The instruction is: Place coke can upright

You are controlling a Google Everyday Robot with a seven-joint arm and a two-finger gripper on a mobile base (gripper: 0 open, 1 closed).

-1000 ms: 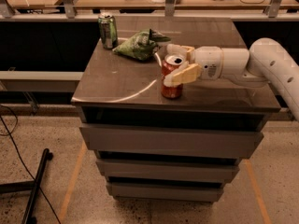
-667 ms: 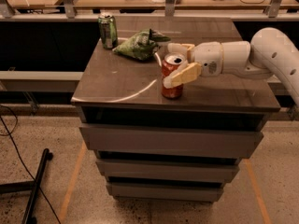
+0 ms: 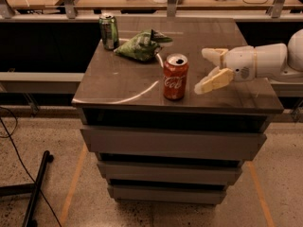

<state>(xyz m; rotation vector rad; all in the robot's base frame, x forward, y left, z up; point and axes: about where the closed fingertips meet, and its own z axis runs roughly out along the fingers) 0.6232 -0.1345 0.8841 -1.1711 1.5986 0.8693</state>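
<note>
The coke can (image 3: 175, 77), red with white script and a silver top, stands upright on the dark cabinet top (image 3: 132, 86) near its front edge. My gripper (image 3: 205, 70) is to the right of the can, a short way clear of it, open and empty. Its two cream fingers (image 3: 214, 81) point left toward the can. The white arm comes in from the right edge.
A green can (image 3: 109, 30) stands upright at the back left corner of the top. A crumpled green chip bag (image 3: 142, 45) lies behind the coke can. The cabinet has several drawers (image 3: 170, 143). A black stand leg (image 3: 35, 188) lies on the floor at left.
The gripper let go of the coke can and drew back to the right. The can stays standing upright where it was.
</note>
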